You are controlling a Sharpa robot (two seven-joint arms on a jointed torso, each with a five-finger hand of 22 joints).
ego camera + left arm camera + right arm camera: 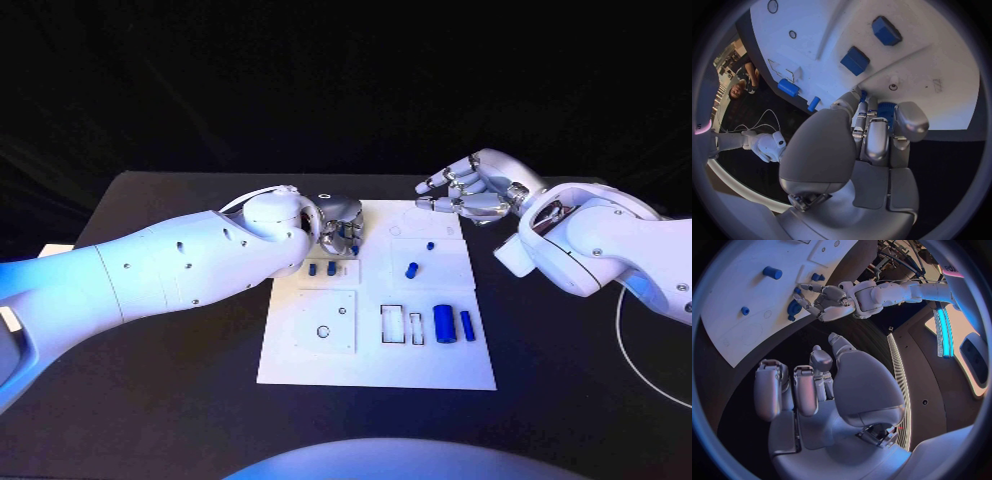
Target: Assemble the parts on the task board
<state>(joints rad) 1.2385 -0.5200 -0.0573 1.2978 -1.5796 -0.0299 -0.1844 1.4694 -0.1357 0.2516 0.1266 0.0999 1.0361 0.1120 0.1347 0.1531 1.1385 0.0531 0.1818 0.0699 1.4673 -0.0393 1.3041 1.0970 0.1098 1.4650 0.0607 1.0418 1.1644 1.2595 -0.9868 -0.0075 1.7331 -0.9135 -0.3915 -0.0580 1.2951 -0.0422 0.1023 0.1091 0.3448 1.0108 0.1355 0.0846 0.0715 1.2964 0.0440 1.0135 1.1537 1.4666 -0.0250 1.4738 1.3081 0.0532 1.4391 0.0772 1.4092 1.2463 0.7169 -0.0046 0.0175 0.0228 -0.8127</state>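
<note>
While the right hand point(464, 190) hovers partly curled and empty above the upper right corner of the task board point(378, 372), off the board's edge over the dark surface point(173, 400), the left hand point(338, 226) sits low over the board's upper left part, just above centre in the head view. Its fingers point(877, 135) are curled together, and in the left wrist view a small blue part point(886, 109) shows right at their tips; it looks pinched there, though the fingers hide most of it and I cannot tell how firm the hold is.

The relation that matters is between that hand and the board just in front of it. Two small blue blocks point(323, 268) lie directly below the hand in the head view, resting on a small white plate, and a small round socket point(893, 87) sits just beyond the fingertips in the left wrist view. Judging from this, the left hand is by far the nearer one for any seating move here.

Further parts lie toward the lower right of the board: a short blue peg point(413, 268), and a large blue cylinder point(444, 325) beside a slim blue bar point(466, 323), both with long axes running up-down in the picture.
</note>
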